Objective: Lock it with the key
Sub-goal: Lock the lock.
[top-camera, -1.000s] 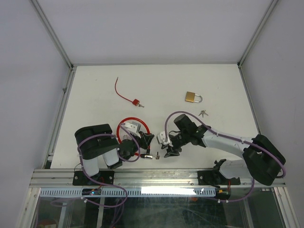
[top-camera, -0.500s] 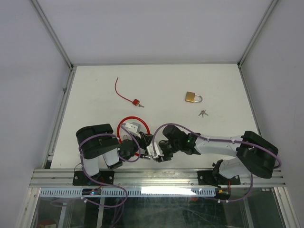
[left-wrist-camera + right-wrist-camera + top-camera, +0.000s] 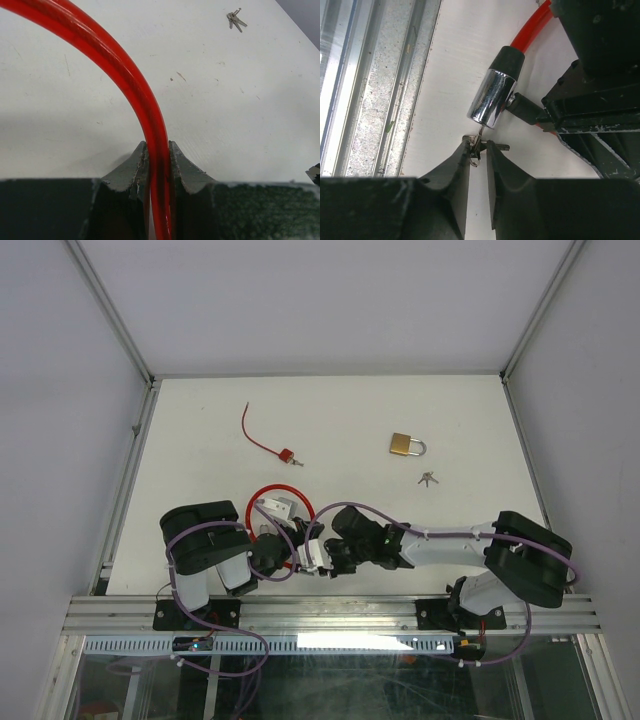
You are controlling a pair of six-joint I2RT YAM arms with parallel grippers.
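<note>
Glossy red plastic cable [image 3: 125,70] gleaming, mirror-polished chrome lock barrel [image 3: 492,97] catching the light, small dull metal key [image 3: 478,144] under it, matt dark right fingers [image 3: 452,175] scuffed at the edges, white table [image 3: 240,115] matt, finely scratched

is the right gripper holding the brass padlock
No, the brass padlock lies alone on the table, far from the right gripper, which is closing on the small key at the silver lock cylinder.

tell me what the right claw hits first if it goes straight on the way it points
The right claw would meet the small key first, already between its fingertips; right behind that, the chrome lock barrel the key seems to sit in. Depth is hard to judge, though.
</note>
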